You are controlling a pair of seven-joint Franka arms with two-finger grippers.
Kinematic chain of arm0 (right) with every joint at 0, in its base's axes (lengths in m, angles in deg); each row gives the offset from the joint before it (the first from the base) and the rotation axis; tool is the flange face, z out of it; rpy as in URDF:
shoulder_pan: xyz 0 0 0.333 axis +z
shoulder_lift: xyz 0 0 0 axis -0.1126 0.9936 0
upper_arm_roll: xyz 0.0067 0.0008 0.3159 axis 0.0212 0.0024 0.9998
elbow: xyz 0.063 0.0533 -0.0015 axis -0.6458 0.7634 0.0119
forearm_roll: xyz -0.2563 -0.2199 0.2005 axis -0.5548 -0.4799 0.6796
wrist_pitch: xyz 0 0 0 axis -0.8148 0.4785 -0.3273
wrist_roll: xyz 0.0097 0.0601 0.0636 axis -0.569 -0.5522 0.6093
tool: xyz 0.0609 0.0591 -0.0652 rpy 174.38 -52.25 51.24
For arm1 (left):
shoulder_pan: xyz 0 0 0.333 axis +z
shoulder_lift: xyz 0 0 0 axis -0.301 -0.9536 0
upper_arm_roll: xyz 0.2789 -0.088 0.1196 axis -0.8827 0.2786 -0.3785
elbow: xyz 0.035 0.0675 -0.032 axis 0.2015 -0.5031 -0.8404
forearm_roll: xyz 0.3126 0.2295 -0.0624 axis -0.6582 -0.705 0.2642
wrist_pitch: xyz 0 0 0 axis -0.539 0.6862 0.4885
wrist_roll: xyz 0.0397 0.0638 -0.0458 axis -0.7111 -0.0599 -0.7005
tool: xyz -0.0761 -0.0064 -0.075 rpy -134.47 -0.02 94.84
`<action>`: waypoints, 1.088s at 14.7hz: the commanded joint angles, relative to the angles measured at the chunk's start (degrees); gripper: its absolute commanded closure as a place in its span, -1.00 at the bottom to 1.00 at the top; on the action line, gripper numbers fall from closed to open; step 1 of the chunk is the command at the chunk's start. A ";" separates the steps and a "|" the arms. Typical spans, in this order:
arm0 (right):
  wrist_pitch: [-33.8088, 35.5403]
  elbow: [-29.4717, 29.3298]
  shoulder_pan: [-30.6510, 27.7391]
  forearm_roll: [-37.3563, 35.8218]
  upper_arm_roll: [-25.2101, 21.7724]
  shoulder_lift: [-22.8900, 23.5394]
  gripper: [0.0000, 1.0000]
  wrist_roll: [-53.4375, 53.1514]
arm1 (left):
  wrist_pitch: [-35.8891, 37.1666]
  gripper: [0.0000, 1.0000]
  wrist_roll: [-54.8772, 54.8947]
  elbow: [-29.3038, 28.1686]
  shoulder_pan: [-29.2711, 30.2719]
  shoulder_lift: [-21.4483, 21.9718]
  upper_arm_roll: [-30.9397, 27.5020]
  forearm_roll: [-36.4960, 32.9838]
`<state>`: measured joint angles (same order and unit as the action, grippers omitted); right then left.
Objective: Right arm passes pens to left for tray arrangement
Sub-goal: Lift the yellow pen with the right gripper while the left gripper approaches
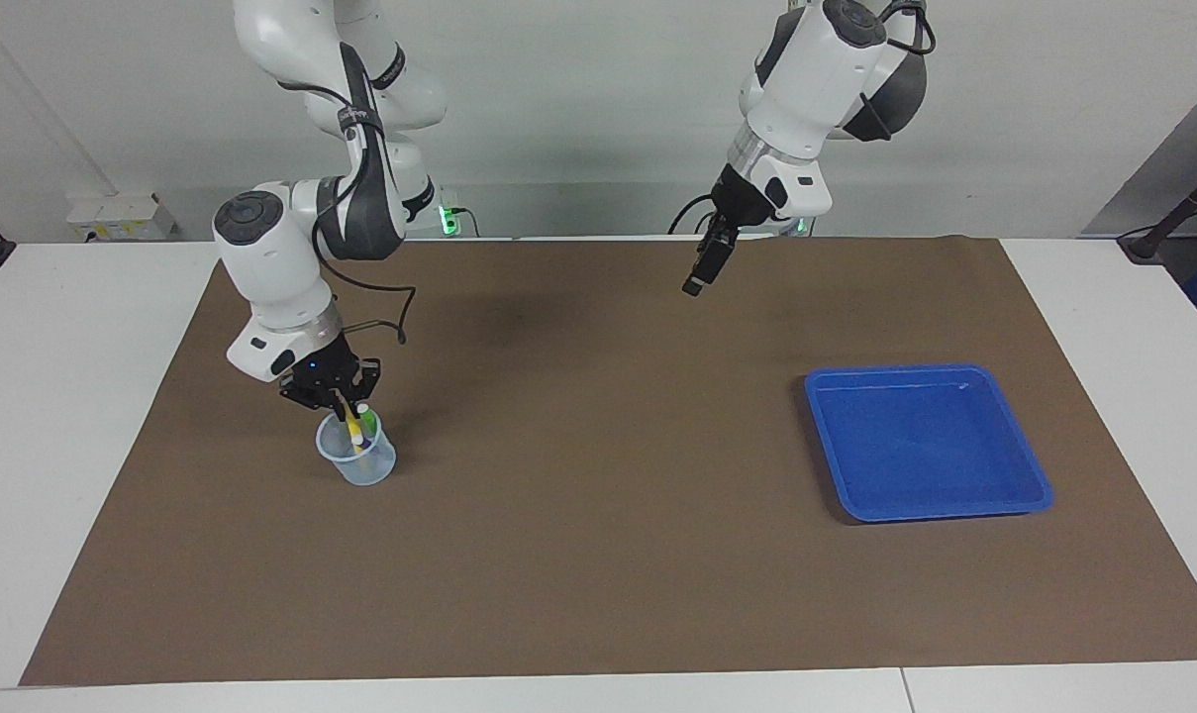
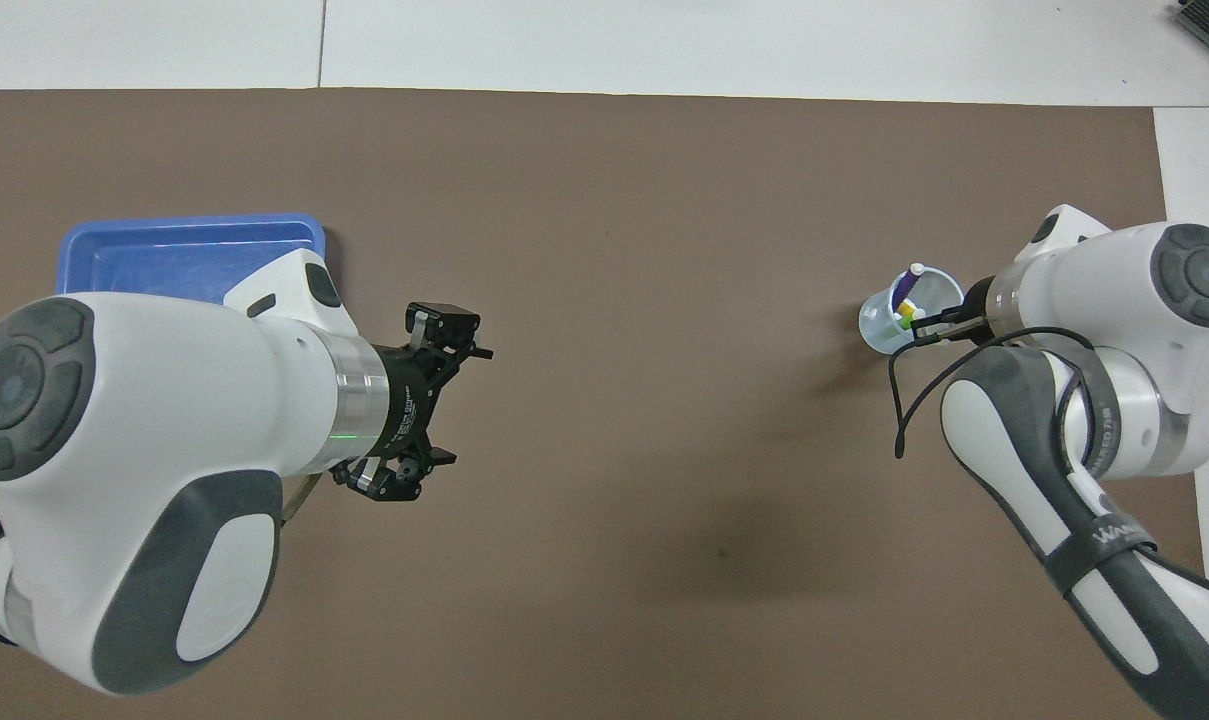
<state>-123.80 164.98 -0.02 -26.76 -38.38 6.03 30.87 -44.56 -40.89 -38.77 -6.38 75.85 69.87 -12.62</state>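
A clear cup [image 1: 358, 460] stands toward the right arm's end of the table with the pens upright in it. My right gripper [image 1: 341, 401] is at the cup's mouth, shut on the top of the yellow pen [image 1: 353, 428], which leans in the cup. The purple pen [image 2: 904, 292] and the green pen [image 2: 909, 323] stand beside it inside the cup. The blue tray [image 1: 925, 446] lies bare toward the left arm's end. My left gripper [image 1: 697, 282] hangs open and holds nothing, high over the brown mat between tray and cup.
A large brown mat [image 1: 598, 555] covers the white table, and both the cup and the tray rest on it. A black cable [image 2: 899, 400] loops from the right arm's wrist beside the cup.
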 commanded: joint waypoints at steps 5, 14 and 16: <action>11.33 -6.38 -0.74 -0.05 -0.31 -2.68 1.00 1.48 | -10.34 -1.00 -6.47 -6.50 -3.43 2.72 -0.87 8.61; 31.10 -19.73 -0.91 7.30 -0.75 -6.03 1.00 -0.71 | -30.02 -1.00 -22.12 -7.12 -11.95 -0.60 -0.87 10.82; 32.78 -22.46 -2.40 13.72 -0.75 -5.85 1.00 -4.66 | -34.43 -1.00 -24.06 -5.99 -13.89 -2.71 -0.87 10.82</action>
<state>-93.49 146.07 -0.65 -18.32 -39.16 -0.74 28.87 -74.00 -62.81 -44.82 -17.57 75.09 69.79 -3.04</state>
